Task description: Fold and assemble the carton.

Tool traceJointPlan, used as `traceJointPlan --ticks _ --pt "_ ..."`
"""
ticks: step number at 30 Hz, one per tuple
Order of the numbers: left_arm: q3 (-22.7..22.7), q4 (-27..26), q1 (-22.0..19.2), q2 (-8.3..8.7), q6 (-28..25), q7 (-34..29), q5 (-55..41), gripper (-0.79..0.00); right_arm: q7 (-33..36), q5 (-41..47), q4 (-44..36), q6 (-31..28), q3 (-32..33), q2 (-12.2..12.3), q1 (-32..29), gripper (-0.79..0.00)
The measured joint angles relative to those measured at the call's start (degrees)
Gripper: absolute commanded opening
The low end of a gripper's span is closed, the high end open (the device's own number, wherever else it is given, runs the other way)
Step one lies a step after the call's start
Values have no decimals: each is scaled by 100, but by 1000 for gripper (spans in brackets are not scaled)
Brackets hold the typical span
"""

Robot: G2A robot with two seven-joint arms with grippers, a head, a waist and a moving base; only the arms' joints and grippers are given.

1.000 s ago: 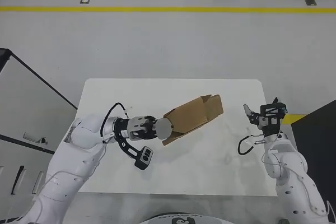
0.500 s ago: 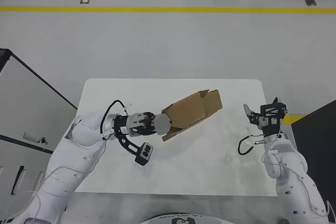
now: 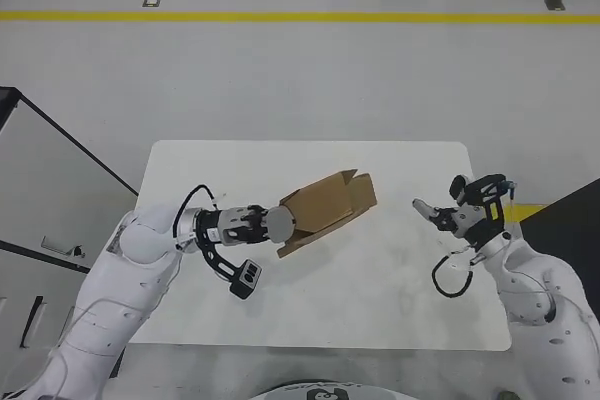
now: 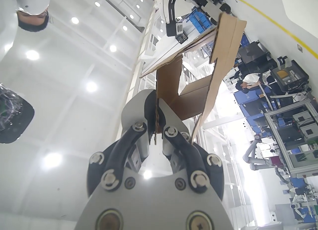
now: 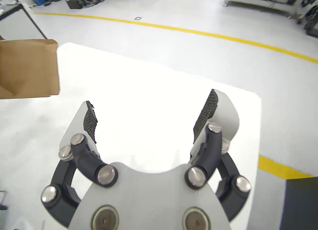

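Carton (image 3: 325,205) half-open, flap pinched in left gripper (image 4: 157,108) over table (image 3: 380,295); right gripper (image 5: 151,110) wide open, empty, apart. Step: opening up. Next prob. needs right gripper on far flap.

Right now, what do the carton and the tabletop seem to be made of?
The carton looks like matte brown cardboard, likely corrugated: a raw layered edge shows where the left end effector clamps it. The tabletop is smooth, plain white, maybe laminate or painted board.
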Motion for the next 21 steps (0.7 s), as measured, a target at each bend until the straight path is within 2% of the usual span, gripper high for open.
traceJointPlan --ticks 2,7,10,16,21 --pt "6 -13 9 4 -2 11 -14 -785 347 612 -28 -12 81 10 38 0" --pt "6 -13 9 3 -4 6 -11 -785 229 391 -20 -3 57 5 33 0" --pt "14 -82 58 7 -149 -115 59 -785 323 989 105 -73 -17 0 61 0" --pt "-17 -162 135 45 -241 -65 85 -785 1829 3305 228 -86 116 88 419 0" --pt "-44 -204 192 71 -291 -79 85 -785 3000 4646 399 194 184 177 793 0"
